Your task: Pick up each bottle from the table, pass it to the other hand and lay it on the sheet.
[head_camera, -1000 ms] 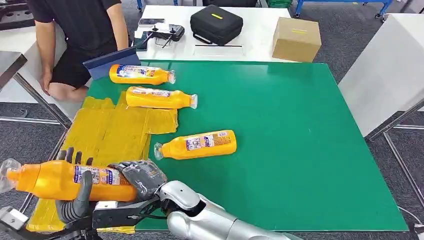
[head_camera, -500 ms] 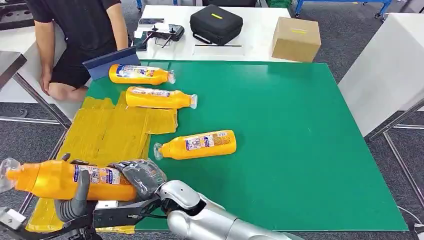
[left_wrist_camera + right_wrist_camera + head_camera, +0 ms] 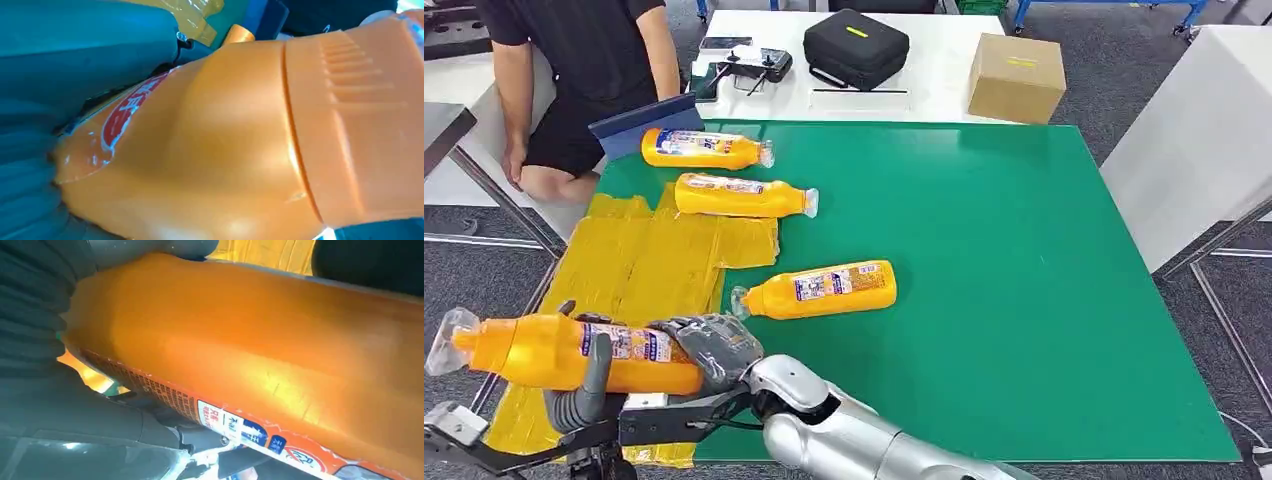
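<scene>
Both the left hand (image 3: 584,395) and right hand (image 3: 709,345) hold the stiff, slick-looking bottle (image 3: 564,352) above the sheet (image 3: 644,265); mid-body grip seems safest.

Head view looks forward and down over the worktop (image 3: 1024,300); both wrist views sit very close against the held bottle (image 3: 554,352).

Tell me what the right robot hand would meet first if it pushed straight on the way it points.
Likely the left robot hand, gripping the same orange plastic bottle just ahead of the right robot hand; depth is unclear.
</scene>
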